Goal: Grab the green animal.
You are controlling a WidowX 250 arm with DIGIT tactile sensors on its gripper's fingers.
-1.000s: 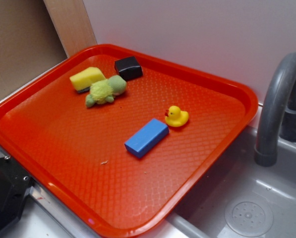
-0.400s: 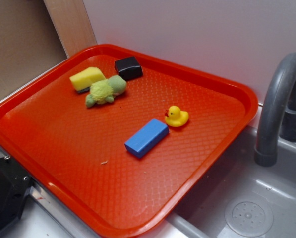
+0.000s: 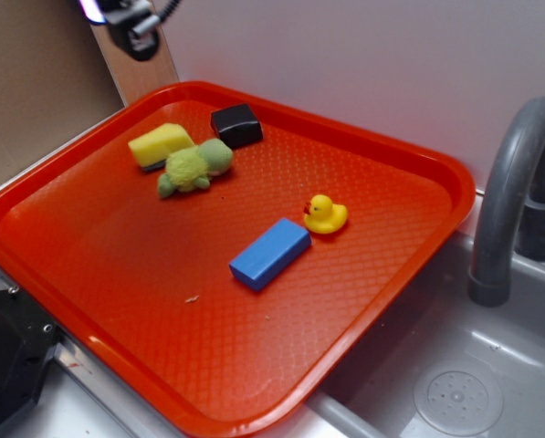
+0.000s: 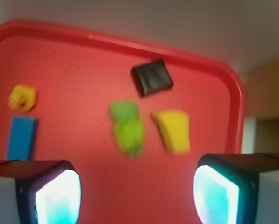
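Gripper point(image 4: 137, 196) gapes empty above red tray point(image 3: 382, 155) beside grey sink point(image 3: 491, 365).

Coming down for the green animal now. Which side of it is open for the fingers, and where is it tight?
Tight at the back: the green animal nearly touches the yellow sponge, and the black block sits close behind its head. Open on the near side: bare tray runs to the front rim. Also bare between it and the blue block and the duck. The gripper is open.

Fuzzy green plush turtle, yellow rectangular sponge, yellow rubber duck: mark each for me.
Fuzzy green plush turtle point(image 3: 193, 169), exterior view, on its shell.
Yellow rectangular sponge point(image 3: 161, 142), exterior view, on its top face.
Yellow rubber duck point(image 3: 326, 215), exterior view, on its body.
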